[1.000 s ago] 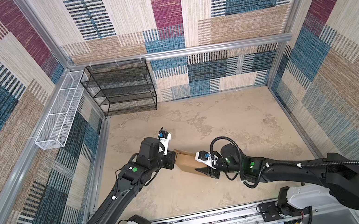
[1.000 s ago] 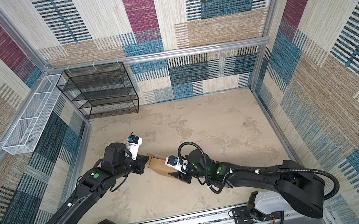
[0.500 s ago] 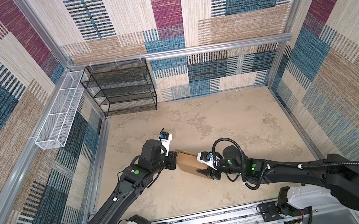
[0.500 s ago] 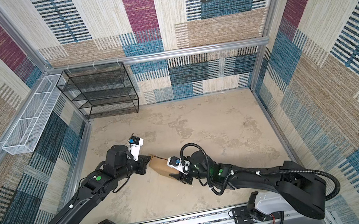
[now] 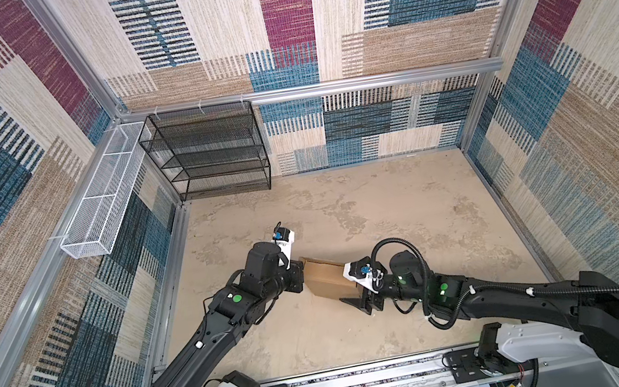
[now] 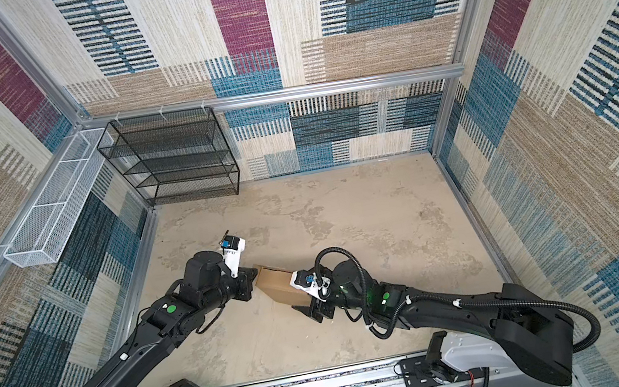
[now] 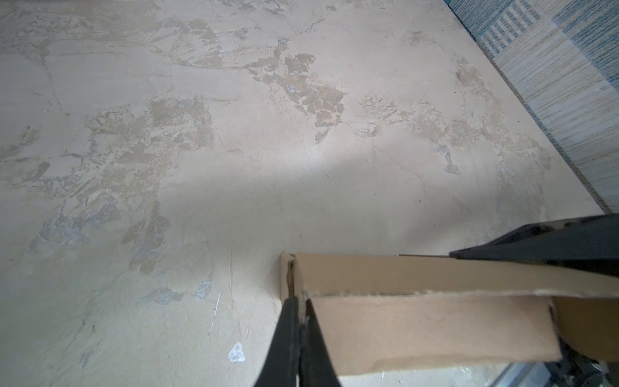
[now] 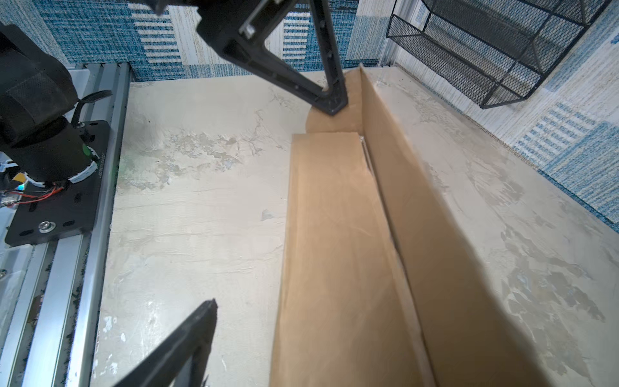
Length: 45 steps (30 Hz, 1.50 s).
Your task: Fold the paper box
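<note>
The paper box [image 5: 328,282] is seen on the table [image 5: 407,208], near the front middle, between the 2 arms. 1 long wall of it is standing upright. The left gripper [image 7: 299,303] is closed on a corner edge of the cardboard, and this edge is pinched between its 2 fingers. The right gripper [image 5: 359,297] is placed at the opposite end of the box, with its jaws spread wide. 1 finger [image 8: 197,331] is seen apart from the cardboard, over bare table, so nothing is held by it.
</note>
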Available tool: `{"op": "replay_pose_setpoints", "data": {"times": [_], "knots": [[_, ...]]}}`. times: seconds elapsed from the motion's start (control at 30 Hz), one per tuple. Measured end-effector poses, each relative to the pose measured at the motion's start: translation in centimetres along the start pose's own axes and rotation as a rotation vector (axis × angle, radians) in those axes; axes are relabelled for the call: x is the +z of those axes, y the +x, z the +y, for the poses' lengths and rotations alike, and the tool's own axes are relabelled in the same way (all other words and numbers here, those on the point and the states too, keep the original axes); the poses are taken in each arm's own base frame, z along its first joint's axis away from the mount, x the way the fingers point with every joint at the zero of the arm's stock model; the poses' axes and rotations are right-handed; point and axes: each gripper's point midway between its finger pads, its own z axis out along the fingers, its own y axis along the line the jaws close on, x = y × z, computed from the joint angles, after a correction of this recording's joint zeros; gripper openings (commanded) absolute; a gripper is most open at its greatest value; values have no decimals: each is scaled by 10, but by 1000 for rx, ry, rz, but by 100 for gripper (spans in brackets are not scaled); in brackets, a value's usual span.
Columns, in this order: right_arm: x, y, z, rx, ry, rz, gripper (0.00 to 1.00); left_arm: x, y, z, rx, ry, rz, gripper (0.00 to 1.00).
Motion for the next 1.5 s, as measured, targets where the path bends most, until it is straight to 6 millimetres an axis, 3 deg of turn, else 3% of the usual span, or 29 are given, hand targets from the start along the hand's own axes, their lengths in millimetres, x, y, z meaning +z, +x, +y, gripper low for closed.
{"op": "replay_pose_setpoints", "data": {"times": [0.27,0.63,0.8,0.93,1.13,1.3,1.4,1.5], "knots": [[-15,-9,-6,29,42,-27,95,-1,-1,-1,-3,-31,6,0],[-49,-33,-21,103,146,-99,88,3,-3,-3,-3,-53,17,0],[-74,-71,-36,165,211,-199,63,5,-4,-2,0,-66,19,0],[-75,-84,-51,226,275,-174,45,5,-5,-4,-1,-63,20,0],[-68,-73,-60,306,317,-60,28,5,-4,-4,-7,-66,24,0],[-74,-61,-65,352,365,13,8,5,-4,-4,-13,-67,24,0],[-76,-53,-65,380,377,56,1,5,-4,-4,-15,-69,24,0],[-74,-40,-62,405,378,112,0,4,-4,-3,-15,-78,25,0]]}}
